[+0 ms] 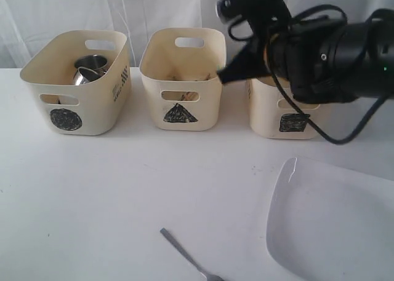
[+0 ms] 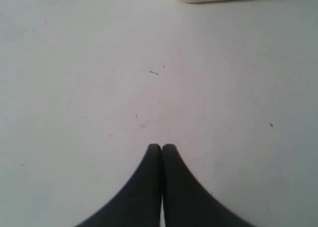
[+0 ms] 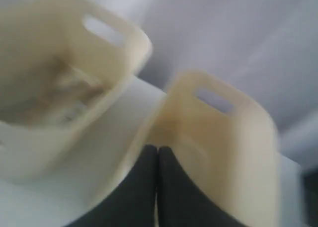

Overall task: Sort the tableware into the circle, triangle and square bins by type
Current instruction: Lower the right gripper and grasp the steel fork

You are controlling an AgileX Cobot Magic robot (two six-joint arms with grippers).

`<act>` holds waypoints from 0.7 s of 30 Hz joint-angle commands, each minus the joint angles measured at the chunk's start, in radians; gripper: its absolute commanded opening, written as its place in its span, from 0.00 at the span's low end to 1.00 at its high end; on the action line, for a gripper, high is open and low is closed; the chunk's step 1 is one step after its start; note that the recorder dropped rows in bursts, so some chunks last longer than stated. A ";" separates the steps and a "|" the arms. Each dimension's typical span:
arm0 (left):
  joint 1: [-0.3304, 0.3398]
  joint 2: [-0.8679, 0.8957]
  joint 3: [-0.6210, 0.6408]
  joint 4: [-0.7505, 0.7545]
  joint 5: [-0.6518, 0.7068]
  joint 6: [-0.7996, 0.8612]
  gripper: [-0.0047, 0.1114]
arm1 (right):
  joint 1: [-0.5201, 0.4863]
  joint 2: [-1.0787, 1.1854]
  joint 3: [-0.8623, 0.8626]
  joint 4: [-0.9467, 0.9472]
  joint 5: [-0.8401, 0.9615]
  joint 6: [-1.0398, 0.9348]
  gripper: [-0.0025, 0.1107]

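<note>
The right gripper (image 1: 223,77), jaws pressed together on nothing, is hanging between the cream triangle-marked plastic tub (image 1: 154,72) and the cream square-marked tub (image 1: 265,120). It is probably needing to rise clear, spread, and come down onto the thin metal cutlery at six o'clock. The left gripper (image 2: 162,147), closed and empty, is hovering over the white table (image 1: 123,189). The arm (image 1: 345,53) is hiding the square tub's inside; thin metal cutlery (image 1: 184,253) at six o'clock is running off-frame.

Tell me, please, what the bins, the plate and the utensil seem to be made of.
Three cream tubs: probably matte plastic, moulded handle cut-outs. Large white rounded-square plate: likely glazed ceramic or melamine, glossy rim glint. Slim grey utensil handle: apparently brushed metal.
</note>
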 commanded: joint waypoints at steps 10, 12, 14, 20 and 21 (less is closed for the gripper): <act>0.002 -0.005 0.009 -0.004 0.013 -0.002 0.04 | 0.189 -0.223 0.051 1.315 0.266 -1.147 0.02; 0.002 -0.005 0.009 -0.004 0.013 -0.002 0.04 | 0.223 -0.215 0.055 1.489 0.278 -1.255 0.02; 0.002 -0.005 0.009 -0.004 0.013 -0.002 0.04 | 0.265 -0.189 0.060 1.563 0.307 -1.296 0.02; 0.002 -0.005 0.009 -0.004 0.013 -0.002 0.04 | 0.395 -0.057 0.068 1.563 0.424 -1.294 0.02; 0.002 -0.005 0.009 -0.004 0.013 -0.002 0.04 | 0.416 -0.024 0.068 1.563 0.402 -1.289 0.02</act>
